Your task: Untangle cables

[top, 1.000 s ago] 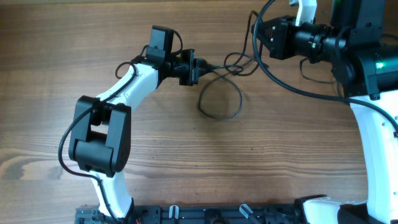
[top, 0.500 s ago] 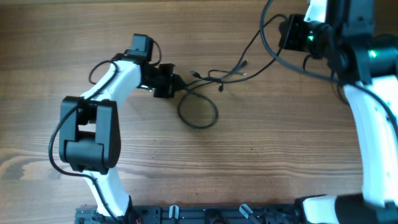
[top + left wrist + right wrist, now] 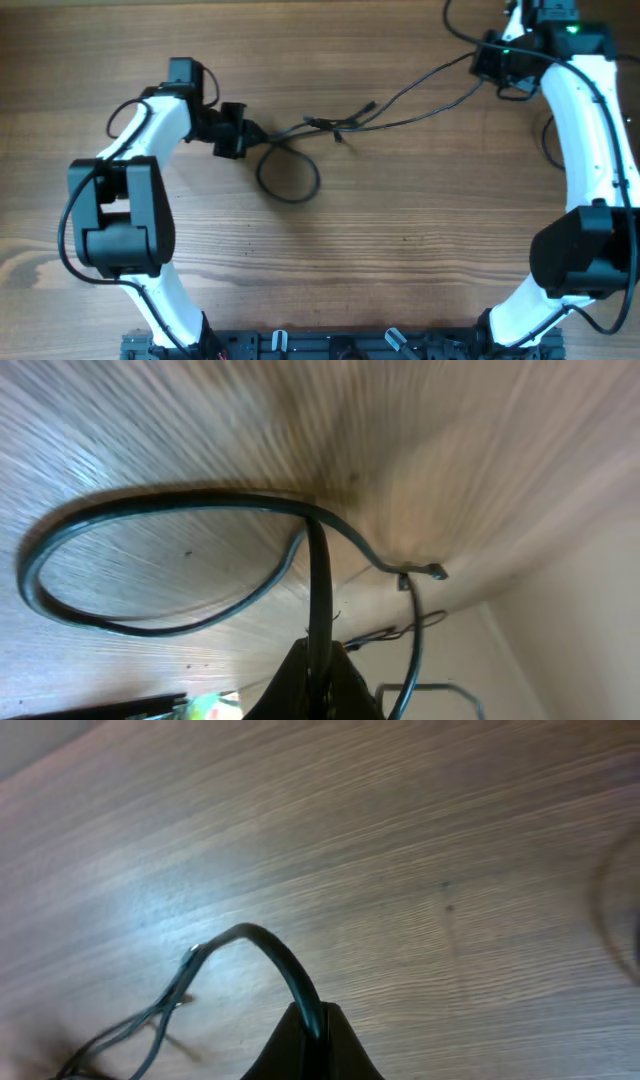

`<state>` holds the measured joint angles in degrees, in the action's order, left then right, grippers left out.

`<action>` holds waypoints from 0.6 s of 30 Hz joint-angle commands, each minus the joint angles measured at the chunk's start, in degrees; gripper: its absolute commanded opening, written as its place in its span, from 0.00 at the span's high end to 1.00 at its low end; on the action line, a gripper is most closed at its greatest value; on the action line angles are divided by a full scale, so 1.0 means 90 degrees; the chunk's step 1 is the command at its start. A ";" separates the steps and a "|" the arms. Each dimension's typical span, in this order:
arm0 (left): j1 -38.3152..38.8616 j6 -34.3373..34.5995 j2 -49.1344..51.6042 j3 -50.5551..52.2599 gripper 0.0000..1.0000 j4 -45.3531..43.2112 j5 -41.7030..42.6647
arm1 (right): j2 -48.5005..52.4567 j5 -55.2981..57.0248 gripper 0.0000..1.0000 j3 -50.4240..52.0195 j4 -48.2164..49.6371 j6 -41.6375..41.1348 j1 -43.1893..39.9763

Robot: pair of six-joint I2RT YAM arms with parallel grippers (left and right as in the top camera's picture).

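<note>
The thin black cables (image 3: 340, 124) stretch across the wooden table from upper left to upper right, with a tangle of small plug ends in the middle and a round loop (image 3: 288, 177) at the left. My left gripper (image 3: 243, 136) is shut on a cable strand next to the loop; in the left wrist view (image 3: 318, 660) the cable (image 3: 318, 580) runs out from between the jaws. My right gripper (image 3: 488, 62) is shut on the other end; in the right wrist view (image 3: 312, 1023) the cable (image 3: 270, 950) arches out of the jaws.
Thicker black arm wires (image 3: 455, 20) hang around the right arm at the top right. A dark rail (image 3: 330, 345) runs along the table's front edge. Bare wood (image 3: 400, 240) lies between the arms.
Both grippers have pulled apart, the left going left and the right going down and right. The cables have been drawn out into a longer, straighter line, and the loop slid left.
</note>
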<state>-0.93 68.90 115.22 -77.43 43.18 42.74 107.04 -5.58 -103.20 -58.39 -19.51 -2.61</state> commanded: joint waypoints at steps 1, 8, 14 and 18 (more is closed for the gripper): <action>-0.0376 -0.0493 0.0022 -0.0017 0.96 0.0119 0.0051 | 0.0000 0.0046 0.96 -0.0027 0.0104 -0.0117 -0.0481; -0.0646 -0.0690 0.0022 -0.0017 0.96 0.0330 0.0044 | -0.0002 -0.0913 0.96 -0.0027 0.0359 0.0168 -0.1433; -0.0624 -0.0787 0.0022 -0.0017 0.96 0.0330 -0.0005 | -0.0066 -0.2446 0.96 -0.0056 0.0792 0.0731 -0.1712; -0.0549 -0.0806 0.0022 -0.0017 0.96 0.0435 -0.0129 | -0.0316 -0.2800 0.96 -0.0209 0.1180 0.0707 -0.1715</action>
<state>-6.63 63.22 115.22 -77.43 46.26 43.03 107.04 -22.76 -103.22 -50.17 -15.22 -18.41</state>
